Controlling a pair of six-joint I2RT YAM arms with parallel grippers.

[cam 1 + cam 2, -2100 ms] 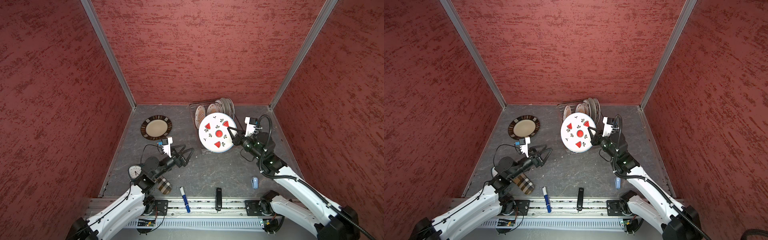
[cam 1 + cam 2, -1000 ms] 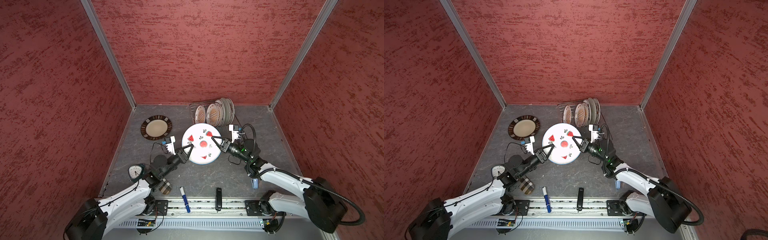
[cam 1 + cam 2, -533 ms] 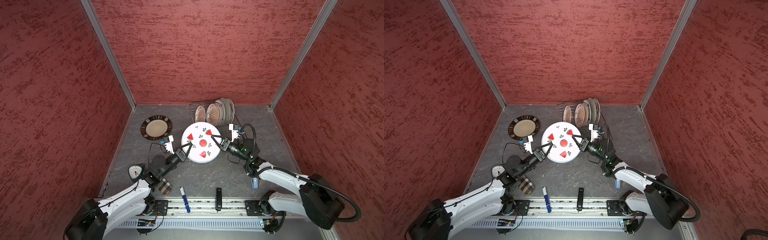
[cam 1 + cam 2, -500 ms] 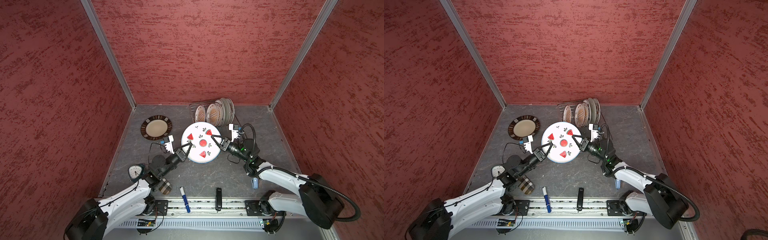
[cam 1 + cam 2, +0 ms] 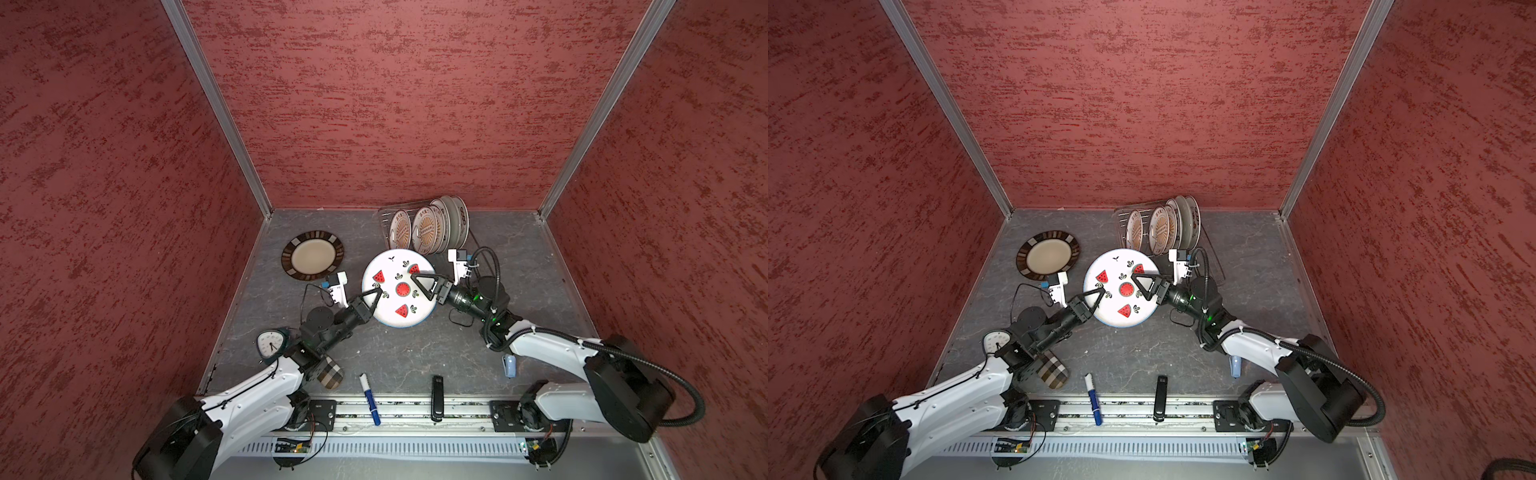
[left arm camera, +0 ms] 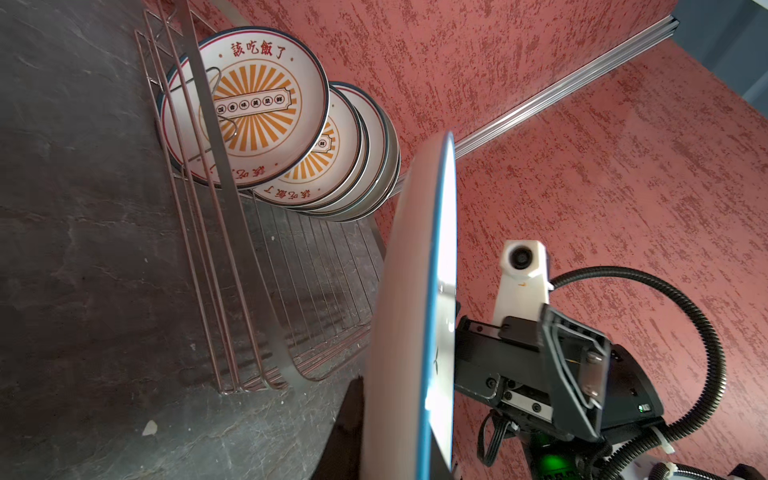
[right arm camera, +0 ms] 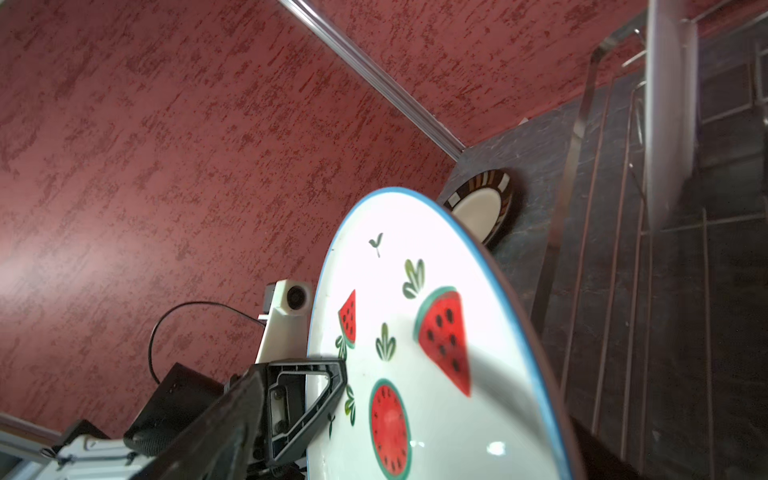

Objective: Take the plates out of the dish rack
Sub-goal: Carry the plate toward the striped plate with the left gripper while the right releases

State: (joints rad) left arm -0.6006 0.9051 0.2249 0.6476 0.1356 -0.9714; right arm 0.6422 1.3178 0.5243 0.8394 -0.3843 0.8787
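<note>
The white watermelon plate (image 5: pixel 392 266) (image 5: pixel 1117 266) hangs between both arms in front of the dish rack (image 5: pixel 383 224) (image 6: pixel 316 291). My left gripper (image 5: pixel 376 293) (image 5: pixel 1098 294) is shut on its left rim; one finger (image 7: pixel 328 374) lies on its face. My right gripper (image 5: pixel 422 286) (image 5: pixel 1144 286) stands open around the right rim, its upper finger (image 6: pixel 577 365) off the plate's face. Several orange-sunburst plates (image 5: pixel 428 226) (image 6: pixel 257 104) stand upright in the rack. A dark-rimmed plate (image 5: pixel 312 259) (image 7: pixel 478 208) lies flat at the back left.
A small clock (image 5: pixel 270 343) and a plaid pouch (image 5: pixel 328 374) sit by my left arm. A blue marker (image 5: pixel 369 399) and a black bar-shaped object (image 5: pixel 437 397) lie at the front edge. A pale blue item (image 5: pixel 509 365) lies under my right arm.
The right gripper brought the watermelon plate from the rack to the middle. The left gripper closed on its left rim. The right gripper's jaws have now opened.
</note>
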